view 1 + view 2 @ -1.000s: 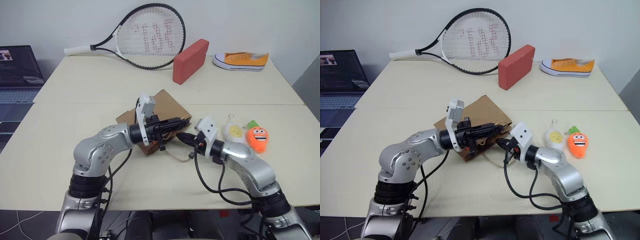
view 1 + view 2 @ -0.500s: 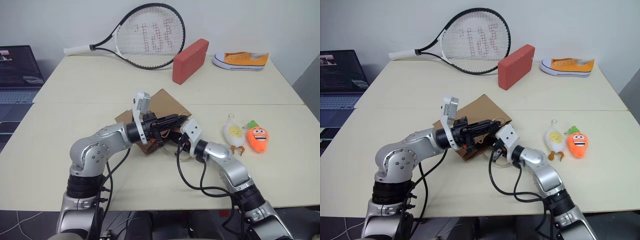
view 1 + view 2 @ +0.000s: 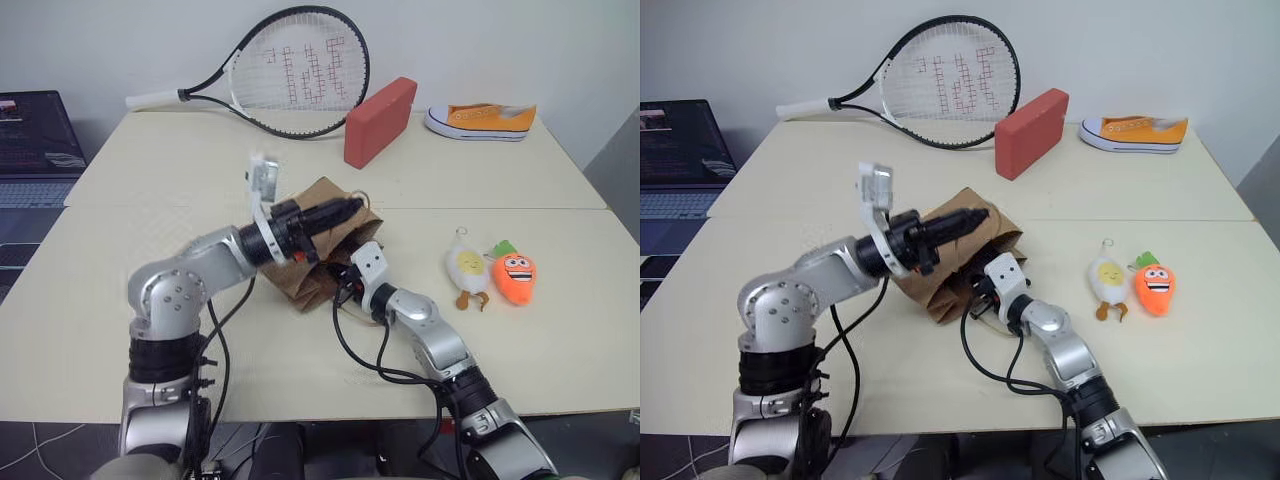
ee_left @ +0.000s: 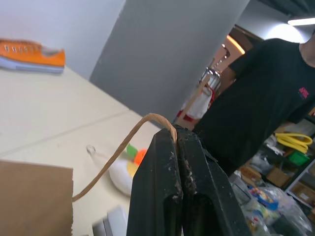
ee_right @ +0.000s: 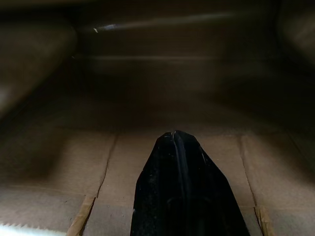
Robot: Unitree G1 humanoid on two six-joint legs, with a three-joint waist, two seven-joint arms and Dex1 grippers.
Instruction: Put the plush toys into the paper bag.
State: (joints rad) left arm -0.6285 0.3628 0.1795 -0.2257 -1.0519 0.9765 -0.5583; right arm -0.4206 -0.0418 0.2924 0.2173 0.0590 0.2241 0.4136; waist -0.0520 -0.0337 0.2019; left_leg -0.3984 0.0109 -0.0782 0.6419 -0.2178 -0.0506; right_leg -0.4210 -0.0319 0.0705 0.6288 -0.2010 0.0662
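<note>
mid-frame, left gripper [image 4: 176,135] was clamped on the paper bag [image 3: 325,255] handle to lift its mouth, right gripper [image 5: 173,135], fingers together, poked inside, prob to spread it; plush toys [image 3: 490,270] lay right-centre.

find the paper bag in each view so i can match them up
Left eye view: paper bag at table centre, its near side lifted, behind the left gripper.
Right eye view: bag left of centre, below the red block.
Left wrist view: brown corner, its twine handle pinched in the fingers.
Right wrist view: the bag's dark inside beyond the right gripper.
Shared landmark: orange sneaker.
</note>
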